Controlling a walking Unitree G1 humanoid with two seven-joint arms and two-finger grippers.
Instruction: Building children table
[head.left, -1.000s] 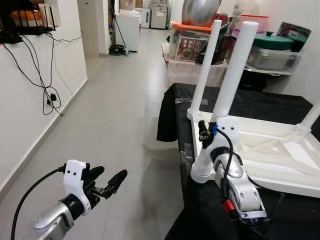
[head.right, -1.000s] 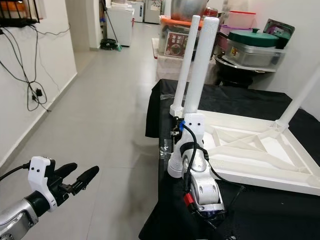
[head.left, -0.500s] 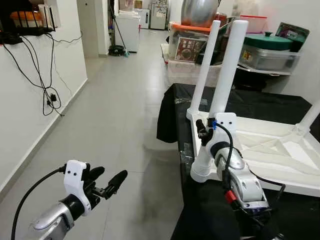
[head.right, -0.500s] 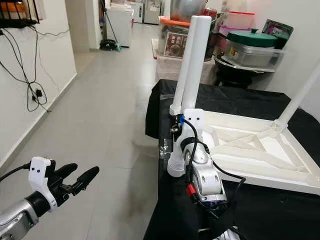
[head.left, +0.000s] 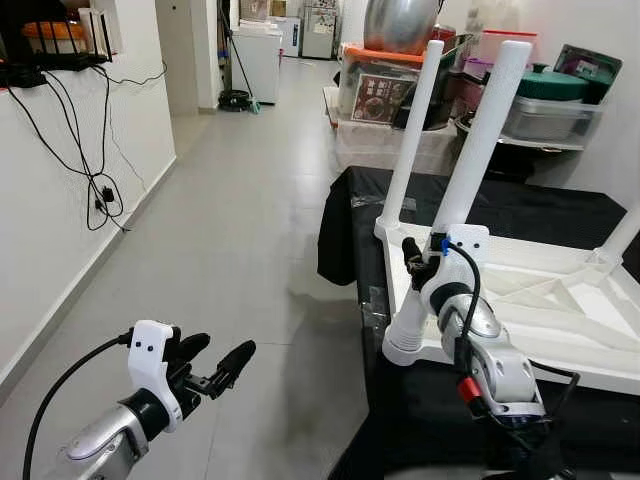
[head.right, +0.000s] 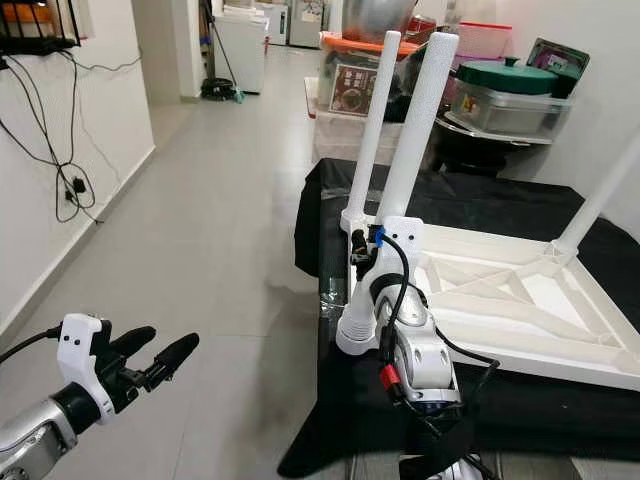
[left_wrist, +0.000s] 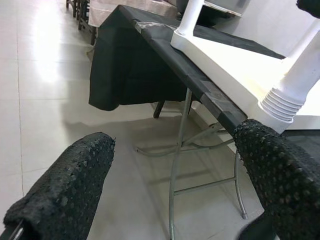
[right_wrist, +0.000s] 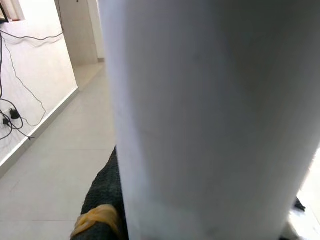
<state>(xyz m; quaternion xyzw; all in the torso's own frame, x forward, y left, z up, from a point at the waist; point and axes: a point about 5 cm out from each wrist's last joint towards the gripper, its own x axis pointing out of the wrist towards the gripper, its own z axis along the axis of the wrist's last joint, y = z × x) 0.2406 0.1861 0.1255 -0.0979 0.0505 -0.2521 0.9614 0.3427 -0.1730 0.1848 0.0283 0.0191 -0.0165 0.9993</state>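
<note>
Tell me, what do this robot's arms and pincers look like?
Both arms are shiny silver metal tubes. Each ends in a white plastic block carrying two long black fingers with a bumpy surface. The left gripper trails a black cable; the right gripper has black cable with red and blue connectors.

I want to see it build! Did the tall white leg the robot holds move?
Yes. The white leg in the right gripper tipped rightward at its top, away from the fixed rear leg it nearly overlapped before.

Silver arms, white wrist housings, black textured fingers (left_wrist: 65, 190), black cables, red connector
</note>
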